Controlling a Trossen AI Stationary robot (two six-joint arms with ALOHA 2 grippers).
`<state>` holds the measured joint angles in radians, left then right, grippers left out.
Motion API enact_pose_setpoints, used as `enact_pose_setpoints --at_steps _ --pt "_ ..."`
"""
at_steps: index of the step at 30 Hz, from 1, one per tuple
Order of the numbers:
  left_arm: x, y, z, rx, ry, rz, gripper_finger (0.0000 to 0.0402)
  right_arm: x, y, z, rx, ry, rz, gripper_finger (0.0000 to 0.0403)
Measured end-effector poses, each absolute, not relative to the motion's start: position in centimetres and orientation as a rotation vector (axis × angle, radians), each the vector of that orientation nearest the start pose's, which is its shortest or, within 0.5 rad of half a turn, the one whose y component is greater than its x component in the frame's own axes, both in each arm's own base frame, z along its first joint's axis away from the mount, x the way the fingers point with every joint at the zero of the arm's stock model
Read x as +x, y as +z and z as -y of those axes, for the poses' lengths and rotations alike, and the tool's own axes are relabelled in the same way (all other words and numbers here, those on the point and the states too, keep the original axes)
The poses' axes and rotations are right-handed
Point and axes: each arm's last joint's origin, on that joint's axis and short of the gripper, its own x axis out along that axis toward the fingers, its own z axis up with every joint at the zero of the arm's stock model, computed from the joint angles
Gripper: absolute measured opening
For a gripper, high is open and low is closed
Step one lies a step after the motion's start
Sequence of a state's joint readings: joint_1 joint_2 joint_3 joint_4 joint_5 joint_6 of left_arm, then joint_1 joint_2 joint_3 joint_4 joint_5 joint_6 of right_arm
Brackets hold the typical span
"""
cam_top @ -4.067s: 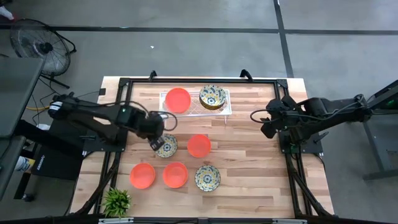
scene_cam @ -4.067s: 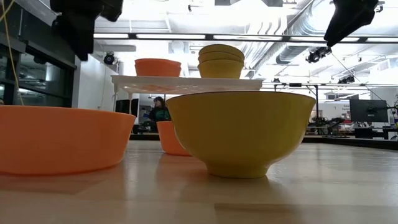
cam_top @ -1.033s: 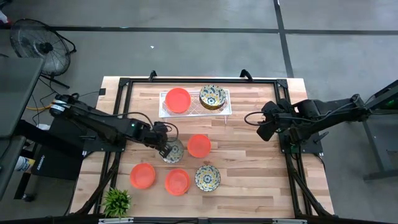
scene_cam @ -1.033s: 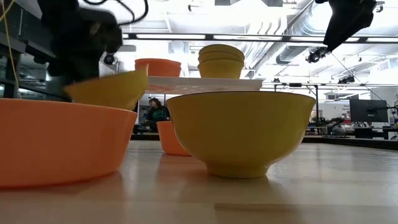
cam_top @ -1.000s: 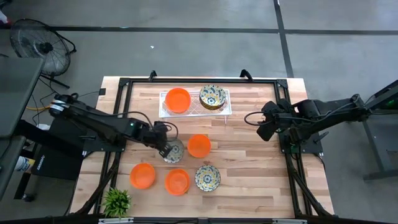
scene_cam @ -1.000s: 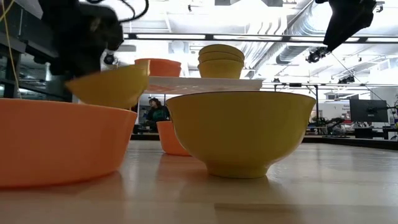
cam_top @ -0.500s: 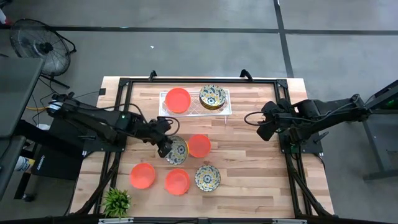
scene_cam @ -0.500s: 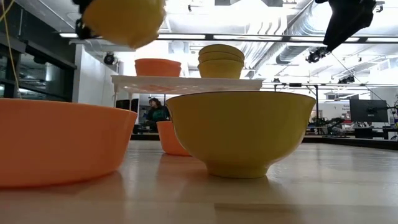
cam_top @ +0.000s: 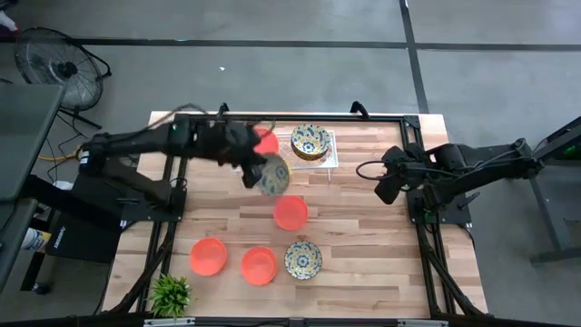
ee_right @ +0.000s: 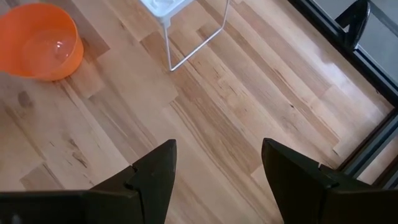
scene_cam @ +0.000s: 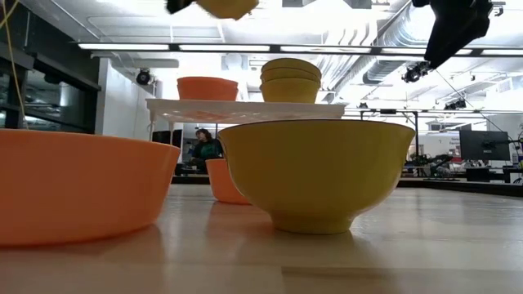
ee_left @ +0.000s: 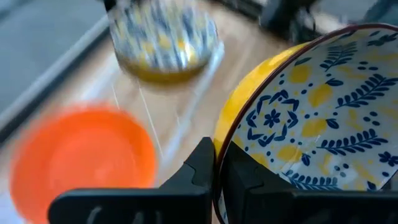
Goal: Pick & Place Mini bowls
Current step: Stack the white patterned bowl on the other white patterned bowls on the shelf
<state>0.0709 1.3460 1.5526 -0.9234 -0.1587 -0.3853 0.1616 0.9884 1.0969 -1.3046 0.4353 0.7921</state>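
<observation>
Cream-and-blue floral mini bowl (cam_top: 273, 173) hangs pinched by its rim in your left gripper (cam_top: 251, 173), raised just beside the white tray (cam_top: 329, 151). Your right gripper (ee_right: 217, 171) waits spread wide and empty at the table's right edge.

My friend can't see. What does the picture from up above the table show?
The left gripper holds a patterned bowl tilted in the air beside the white tray. Four more bowls sit on the wooden table, and the right gripper waits, open.

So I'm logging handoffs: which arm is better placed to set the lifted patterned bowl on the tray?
Left. Its end effector already grips the patterned bowl beside the tray; the right end effector waits open, apart.
</observation>
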Motion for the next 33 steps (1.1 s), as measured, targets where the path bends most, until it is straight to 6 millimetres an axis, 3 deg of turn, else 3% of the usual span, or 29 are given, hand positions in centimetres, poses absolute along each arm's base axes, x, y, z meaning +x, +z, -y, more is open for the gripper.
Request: enact_pose_setpoints --at_steps 6,11,13,15,18,21,25,33 --pt "28.1 43.7 -5.8 -0.258 0.369 -0.632 0.0003 14.6 32.3 -1.2 0.363 -0.666 -0.962 0.0224" --pt "29.8 44.8 -8.9 -0.229 0.357 -0.653 0.0003 14.6 32.3 -1.2 0.377 -0.669 -0.962 0.0224" --pt "30.2 44.4 -10.0 -0.232 0.356 -0.728 0.0003 14.5 32.2 -1.2 0.395 -0.682 -0.966 0.0224" --pt "31.5 44.8 -11.0 -0.245 0.350 -0.669 0.0003 14.3 32.2 -1.1 0.407 -0.702 -0.973 0.0224" --pt "31.7 44.0 -12.3 -0.286 0.363 -0.763 0.0003 14.0 32.1 -1.1 0.431 -0.742 -0.984 0.0224" --pt "32.6 44.1 -13.7 -0.321 0.374 -0.698 0.0003 13.7 32.0 -1.0 0.430 -0.776 -1.005 0.0224" --pt "33.8 43.4 -14.6 -0.376 0.353 -0.678 0.0003 13.3 31.9 -0.9 0.420 -0.810 -1.020 0.0224" --pt "33.8 42.7 -15.0 -0.473 0.351 -0.710 0.0003 13.3 31.9 -0.8 0.392 -0.810 -1.026 0.0224"
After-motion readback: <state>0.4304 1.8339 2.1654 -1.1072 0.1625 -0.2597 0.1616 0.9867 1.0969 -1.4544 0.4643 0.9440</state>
